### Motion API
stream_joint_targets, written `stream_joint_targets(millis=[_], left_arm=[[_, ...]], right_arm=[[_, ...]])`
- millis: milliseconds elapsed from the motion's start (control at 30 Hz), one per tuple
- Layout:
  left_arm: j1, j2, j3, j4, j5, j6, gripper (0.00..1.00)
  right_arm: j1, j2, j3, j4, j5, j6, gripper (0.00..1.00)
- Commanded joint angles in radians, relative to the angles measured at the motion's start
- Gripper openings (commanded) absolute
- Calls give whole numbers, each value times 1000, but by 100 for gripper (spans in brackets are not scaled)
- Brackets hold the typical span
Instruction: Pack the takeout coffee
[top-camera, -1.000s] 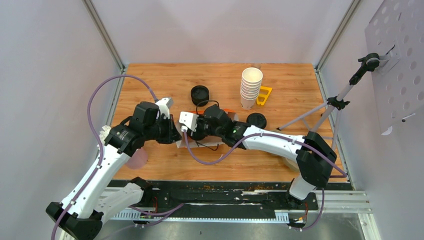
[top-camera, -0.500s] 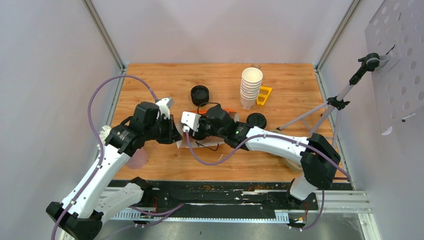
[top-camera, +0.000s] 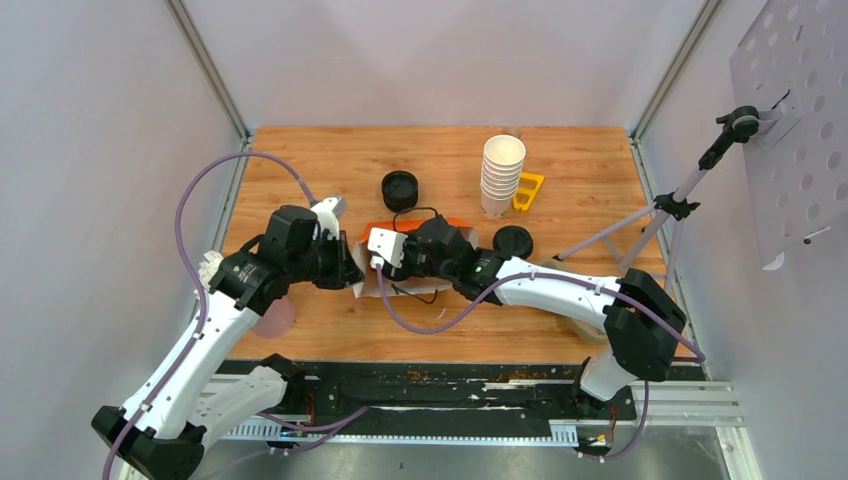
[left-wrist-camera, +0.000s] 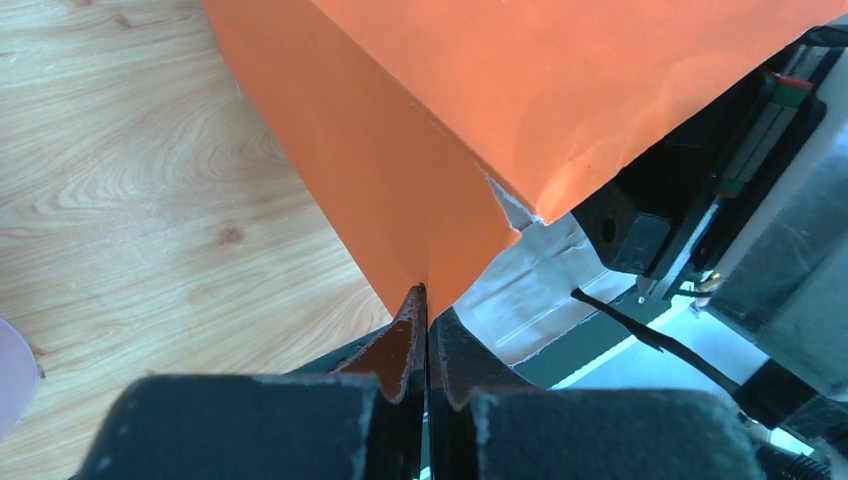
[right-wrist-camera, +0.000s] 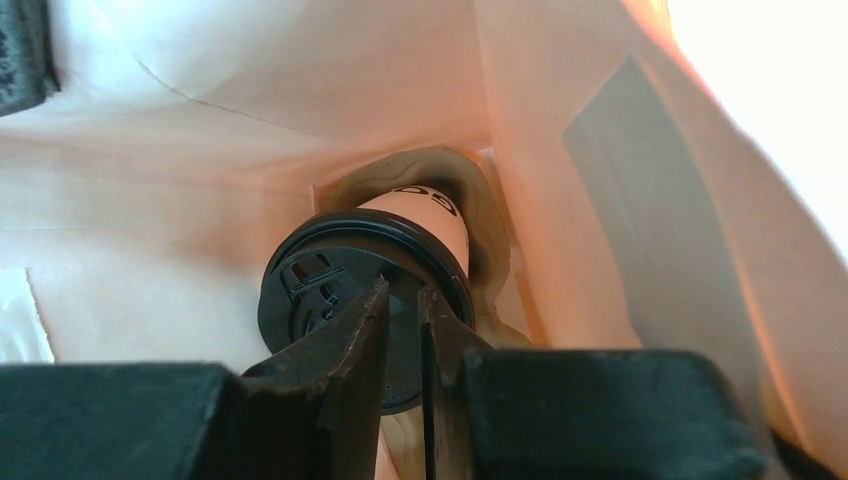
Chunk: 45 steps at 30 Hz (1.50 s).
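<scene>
The orange paper bag (top-camera: 440, 222) lies mid-table between both arms. My left gripper (left-wrist-camera: 425, 295) is shut on a corner of the bag's edge (left-wrist-camera: 560, 90); in the top view it sits at the bag's left side (top-camera: 348, 268). My right gripper (right-wrist-camera: 403, 290) is inside the bag (right-wrist-camera: 200, 120). Its jaws are almost closed with a thin gap. The tips stand in front of the black lid (right-wrist-camera: 310, 290) of a white cup (right-wrist-camera: 425, 215) that lies tilted deep in the bag. Nothing shows between the jaws. A stack of black lids (top-camera: 399, 188) stands behind the bag.
A round black lid (top-camera: 513, 240) sits right of the bag; what is under it is hidden. A tall stack of lidless white cups (top-camera: 502, 175) and a yellow object (top-camera: 528, 190) are at the back right. A pale pink cup (top-camera: 272, 318) is under the left arm. A tripod stand (top-camera: 650, 215) is on the right.
The right arm has shifted slightly right. More of the bag's orange edge now shows near the left gripper. The left gripper keeps its hold.
</scene>
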Motion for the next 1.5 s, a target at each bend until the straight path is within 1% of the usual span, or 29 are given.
stream_joint_targets(millis=[0, 267, 600, 900, 933, 1133, 1467], left_arm=[[3, -16, -10, 34, 26, 2, 0], [4, -12, -15, 40, 35, 1, 0], [4, -12, -18, 43, 39, -4, 0], [4, -21, -24, 45, 42, -10, 0], [4, -23, -25, 44, 42, -10, 0], [4, -25, -27, 43, 42, -9, 0], [3, -24, -28, 43, 42, -9, 0]], right_arm=[[6, 31, 12, 61, -2, 15, 18], [17, 77, 27, 104, 16, 28, 18], [45, 107, 43, 128, 2, 47, 18], [46, 130, 54, 143, 41, 78, 18], [46, 131, 53, 145, 66, 78, 18], [46, 148, 58, 147, 103, 84, 18], [45, 163, 57, 146, 108, 94, 18]])
